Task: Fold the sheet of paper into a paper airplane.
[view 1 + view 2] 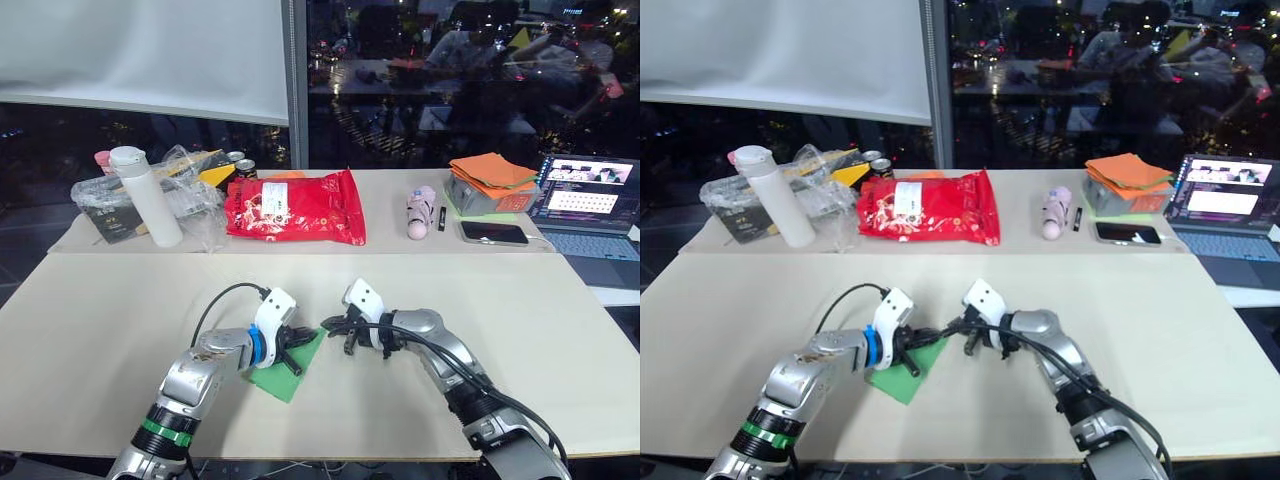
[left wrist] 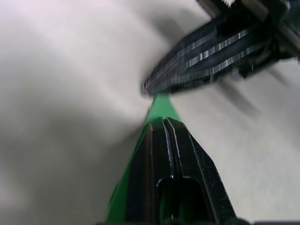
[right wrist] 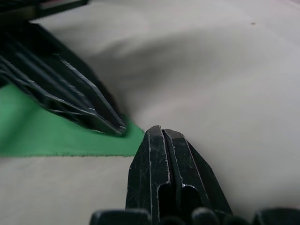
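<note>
The sheet of paper (image 1: 284, 377) is a bright green, narrowed shape lying flat near the table's front edge, between my two arms. My left gripper (image 1: 305, 341) is shut and rests on top of the paper, its black fingers (image 2: 164, 154) pressed together with green showing beside and past the tip. From the right, my right gripper (image 1: 331, 326) is also shut. Its tip (image 3: 159, 131) sits at the paper's far right corner (image 3: 133, 136) with nothing between the fingers. The two gripper tips nearly meet over that corner.
On the table (image 1: 520, 330) beyond the seam lie a red bag (image 1: 295, 208), a white bottle (image 1: 145, 195), a clear plastic bag, a pink object (image 1: 420, 212), an orange paper stack (image 1: 490, 178), a phone (image 1: 493, 233) and a laptop (image 1: 590, 205).
</note>
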Tool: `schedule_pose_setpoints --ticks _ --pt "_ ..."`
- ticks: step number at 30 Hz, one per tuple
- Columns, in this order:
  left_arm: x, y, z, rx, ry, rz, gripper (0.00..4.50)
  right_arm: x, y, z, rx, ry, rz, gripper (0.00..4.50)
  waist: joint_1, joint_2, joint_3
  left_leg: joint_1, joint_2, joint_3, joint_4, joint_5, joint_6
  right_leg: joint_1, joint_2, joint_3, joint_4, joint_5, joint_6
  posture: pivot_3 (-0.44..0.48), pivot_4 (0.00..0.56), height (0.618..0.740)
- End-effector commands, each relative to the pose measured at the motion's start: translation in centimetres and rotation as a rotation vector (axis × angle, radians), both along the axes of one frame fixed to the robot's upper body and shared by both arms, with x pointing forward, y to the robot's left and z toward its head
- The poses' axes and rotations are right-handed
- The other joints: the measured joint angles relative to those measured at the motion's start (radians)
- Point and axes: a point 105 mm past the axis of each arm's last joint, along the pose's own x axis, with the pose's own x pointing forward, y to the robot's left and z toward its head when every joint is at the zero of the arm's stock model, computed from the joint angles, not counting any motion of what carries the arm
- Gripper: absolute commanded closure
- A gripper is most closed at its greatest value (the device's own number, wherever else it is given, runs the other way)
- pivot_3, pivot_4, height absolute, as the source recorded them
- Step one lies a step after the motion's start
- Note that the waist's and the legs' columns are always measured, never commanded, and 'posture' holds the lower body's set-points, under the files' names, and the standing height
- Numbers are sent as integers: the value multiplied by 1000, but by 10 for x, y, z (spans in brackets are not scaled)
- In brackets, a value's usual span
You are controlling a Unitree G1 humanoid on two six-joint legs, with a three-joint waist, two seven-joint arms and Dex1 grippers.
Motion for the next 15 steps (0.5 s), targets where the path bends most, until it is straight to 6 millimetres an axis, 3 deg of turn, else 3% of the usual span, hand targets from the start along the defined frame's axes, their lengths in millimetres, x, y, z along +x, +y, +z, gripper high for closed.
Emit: schedule_pose_setpoints --ticks 1,8,15 --pt "-3 -3 2 -11 -18 -20 4459 1 -2 14 42 -46 -9 4500 0 0 0 0 0 0 0 0 0 0 0 0 0 0 0 0 150 732" --pt "-6 8 -2 16 -6 -11 4459 -8 6 32 108 -55 24 4500 0 0 0 0 0 0 0 0 0 0 0 0 0 0 0 0 150 732" --pt "0 27 10 -5 -17 22 4459 -13 7 9 18 -14 30 4500 -1 0 0 0 0 0 0 0 0 0 0 0 0 0 0 0 150 732"
